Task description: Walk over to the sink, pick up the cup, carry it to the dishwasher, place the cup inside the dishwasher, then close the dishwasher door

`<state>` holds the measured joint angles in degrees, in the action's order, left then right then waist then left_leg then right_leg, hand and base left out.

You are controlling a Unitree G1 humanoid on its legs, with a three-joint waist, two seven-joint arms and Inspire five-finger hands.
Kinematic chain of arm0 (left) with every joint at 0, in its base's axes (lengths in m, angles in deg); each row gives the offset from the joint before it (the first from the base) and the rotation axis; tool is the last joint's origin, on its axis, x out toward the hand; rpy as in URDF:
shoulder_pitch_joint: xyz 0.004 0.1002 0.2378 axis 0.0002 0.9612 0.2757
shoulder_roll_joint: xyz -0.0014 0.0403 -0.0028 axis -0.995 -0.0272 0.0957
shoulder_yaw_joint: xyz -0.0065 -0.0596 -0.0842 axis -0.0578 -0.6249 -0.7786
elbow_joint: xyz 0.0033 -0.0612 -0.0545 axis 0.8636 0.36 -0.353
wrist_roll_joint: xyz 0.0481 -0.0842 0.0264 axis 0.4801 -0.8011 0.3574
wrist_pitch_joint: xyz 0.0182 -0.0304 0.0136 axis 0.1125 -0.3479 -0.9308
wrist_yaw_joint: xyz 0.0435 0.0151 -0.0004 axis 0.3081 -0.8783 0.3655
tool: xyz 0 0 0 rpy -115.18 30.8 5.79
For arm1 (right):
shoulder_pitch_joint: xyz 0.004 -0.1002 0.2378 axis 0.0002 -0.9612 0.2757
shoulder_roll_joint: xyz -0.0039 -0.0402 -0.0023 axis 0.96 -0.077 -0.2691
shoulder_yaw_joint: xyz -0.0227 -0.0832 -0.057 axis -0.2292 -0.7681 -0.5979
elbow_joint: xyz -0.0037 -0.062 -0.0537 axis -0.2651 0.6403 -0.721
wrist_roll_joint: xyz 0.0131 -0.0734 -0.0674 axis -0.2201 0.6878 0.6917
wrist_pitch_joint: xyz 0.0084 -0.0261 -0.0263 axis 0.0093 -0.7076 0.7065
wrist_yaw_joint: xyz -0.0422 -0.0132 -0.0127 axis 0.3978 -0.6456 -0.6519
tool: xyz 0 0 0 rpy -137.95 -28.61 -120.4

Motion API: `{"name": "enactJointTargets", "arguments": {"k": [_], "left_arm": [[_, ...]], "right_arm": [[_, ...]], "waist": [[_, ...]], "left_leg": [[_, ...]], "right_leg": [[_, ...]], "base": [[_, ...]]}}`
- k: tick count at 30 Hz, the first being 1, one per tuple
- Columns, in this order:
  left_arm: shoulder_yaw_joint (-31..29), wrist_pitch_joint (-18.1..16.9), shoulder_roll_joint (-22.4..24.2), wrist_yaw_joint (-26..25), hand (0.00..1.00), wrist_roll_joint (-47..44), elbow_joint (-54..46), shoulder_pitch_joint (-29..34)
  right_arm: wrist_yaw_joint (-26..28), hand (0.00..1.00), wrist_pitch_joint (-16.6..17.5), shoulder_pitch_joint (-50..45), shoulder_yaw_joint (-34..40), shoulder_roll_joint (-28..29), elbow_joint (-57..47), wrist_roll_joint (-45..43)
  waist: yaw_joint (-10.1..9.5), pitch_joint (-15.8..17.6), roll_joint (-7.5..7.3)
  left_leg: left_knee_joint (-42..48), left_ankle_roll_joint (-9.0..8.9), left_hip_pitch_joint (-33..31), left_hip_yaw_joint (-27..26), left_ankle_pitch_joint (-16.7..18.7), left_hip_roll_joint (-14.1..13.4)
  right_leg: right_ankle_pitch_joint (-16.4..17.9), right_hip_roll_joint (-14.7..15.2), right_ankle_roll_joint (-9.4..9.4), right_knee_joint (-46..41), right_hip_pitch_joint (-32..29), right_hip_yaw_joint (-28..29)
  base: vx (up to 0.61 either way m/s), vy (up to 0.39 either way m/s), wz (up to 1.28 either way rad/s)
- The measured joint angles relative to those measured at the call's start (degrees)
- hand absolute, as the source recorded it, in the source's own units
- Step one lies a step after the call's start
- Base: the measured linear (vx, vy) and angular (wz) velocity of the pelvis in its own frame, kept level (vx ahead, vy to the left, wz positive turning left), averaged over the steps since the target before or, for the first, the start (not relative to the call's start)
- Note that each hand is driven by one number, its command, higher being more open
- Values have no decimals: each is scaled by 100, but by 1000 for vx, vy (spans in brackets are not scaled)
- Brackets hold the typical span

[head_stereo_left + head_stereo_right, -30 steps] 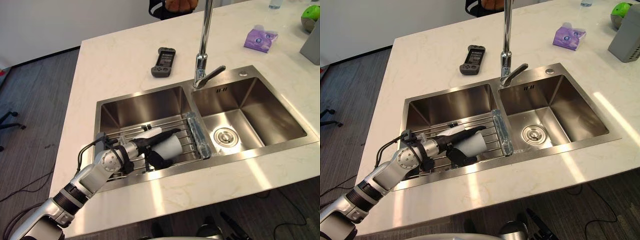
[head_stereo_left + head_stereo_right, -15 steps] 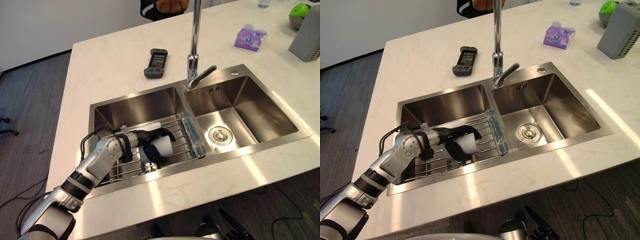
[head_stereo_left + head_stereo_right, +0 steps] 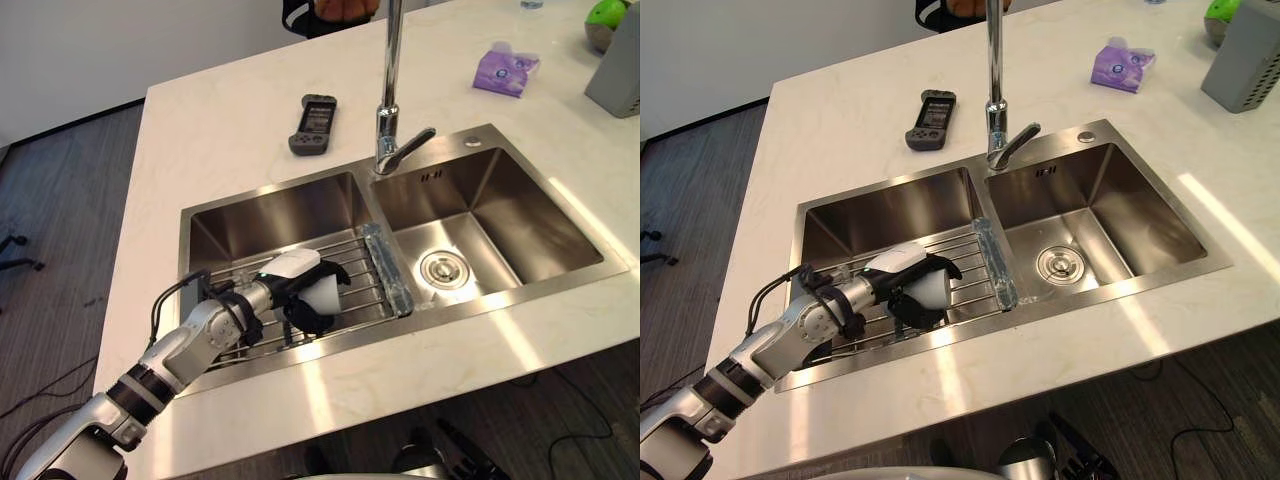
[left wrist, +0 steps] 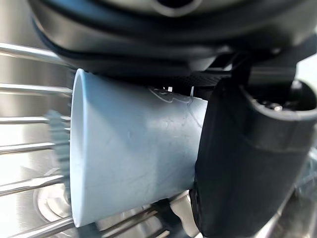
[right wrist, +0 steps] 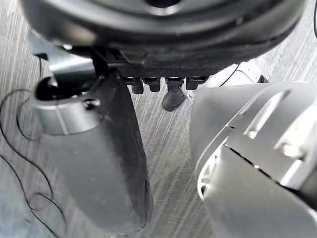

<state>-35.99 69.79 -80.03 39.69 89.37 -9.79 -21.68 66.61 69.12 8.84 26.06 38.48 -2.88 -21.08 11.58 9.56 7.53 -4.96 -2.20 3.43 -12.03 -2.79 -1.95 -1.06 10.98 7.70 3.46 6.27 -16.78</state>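
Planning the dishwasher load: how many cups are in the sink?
1: the cup, over the rack in the left basin, with the left hand curled round it. Others could hide under the arm.

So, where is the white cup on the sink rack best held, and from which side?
Around its side wall, mid-body, coming from the robot's left. The cup lies on its side on the rack, so the round wall is free; the left hand is curled round it there.

Cup (image 3: pixel 328 293): plain white. Left hand (image 3: pixel 275 293): black, white thumb cover. Sink (image 3: pixel 280 215): brushed silver steel. Countertop (image 3: pixel 220 130): cream, faint marble veining. Far: dark grey remote (image 3: pixel 312 110), purple packet (image 3: pixel 500 72), green ball (image 3: pixel 608 12). Floor (image 3: pixel 60 200) left: grey wood-grain.
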Motion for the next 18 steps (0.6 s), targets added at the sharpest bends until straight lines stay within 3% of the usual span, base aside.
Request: {"name": "enactJointTargets", "arguments": {"k": [4,6,9,12,18], "left_arm": [[-947,-97,-50,-219,0,-697,-604,604],[-1880,-116,56,-454,0,-1289,-1208,904],[-2989,-296,361,-755,0,-1966,-1587,1186],[-3709,-548,686,-951,0,-2439,-1859,1511],[-4500,-861,1104,-945,0,-2936,-1982,2136]], "right_arm": [[6,100,-6,9,4,-21,2,67],[15,100,-10,47,3,-22,-2,228],[26,100,-54,137,2,-14,0,333],[34,100,-87,214,1,-1,6,509],[37,100,-108,236,-15,39,71,753]], "waist": [[-350,1,-3],[-621,1,-6],[-830,1,-10],[-1019,-3,-17],[-1387,-30,-40]], "left_leg": [[10,0,-46,178,-8,16],[63,0,-109,354,-8,24],[142,-2,-141,535,-7,18],[262,-19,-211,729,5,9],[478,-40,-409,1079,0,11]], "right_leg": [[67,9,16,-29,70,-199],[128,15,21,-80,118,-367],[242,15,7,-186,187,-529],[329,7,-9,-270,265,-714],[452,2,-19,-460,296,-1041]], "base": [[12,-31,29],[14,-35,37],[6,-43,32],[-19,-44,30],[-53,-28,35]]}}
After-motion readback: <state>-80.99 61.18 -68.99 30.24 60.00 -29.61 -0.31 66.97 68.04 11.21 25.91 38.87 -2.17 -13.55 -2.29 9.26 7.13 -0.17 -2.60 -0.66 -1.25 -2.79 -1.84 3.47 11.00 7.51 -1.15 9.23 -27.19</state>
